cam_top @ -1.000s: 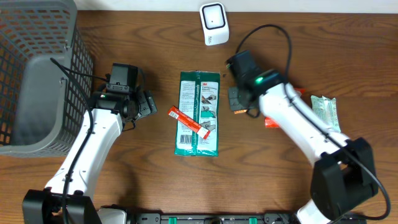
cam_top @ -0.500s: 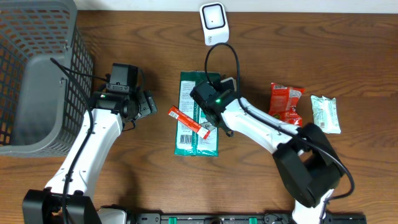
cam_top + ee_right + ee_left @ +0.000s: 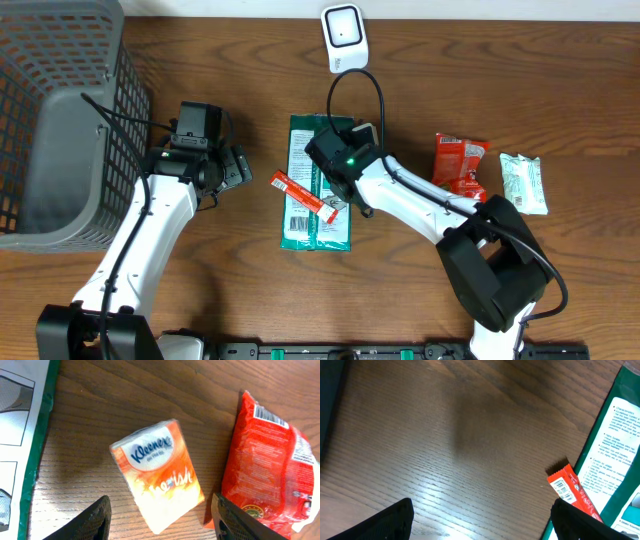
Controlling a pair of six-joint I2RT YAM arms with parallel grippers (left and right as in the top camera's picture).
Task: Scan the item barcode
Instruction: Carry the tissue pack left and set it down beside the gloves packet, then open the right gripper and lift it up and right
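1. Right gripper (image 3: 160, 507) gapes wide, empty; left gripper (image 3: 481, 510) too.
2. Kleenex pack (image 3: 157, 477) lies flat on the table (image 3: 125, 390), just beside red snack bag (image 3: 265, 470).
3. Risk imo: a crooked close could snag that bag, or the squishy pack slips.

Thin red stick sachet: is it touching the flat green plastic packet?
Touching. Overhead shows the thin red stick sachet lying with one end on the flat green packet.

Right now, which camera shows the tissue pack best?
The right wrist view: the tissue pack lies whole, label up, between the green package and the red bag. Overhead, I cannot make it out; the right arm likely covers it. The left wrist view misses it.
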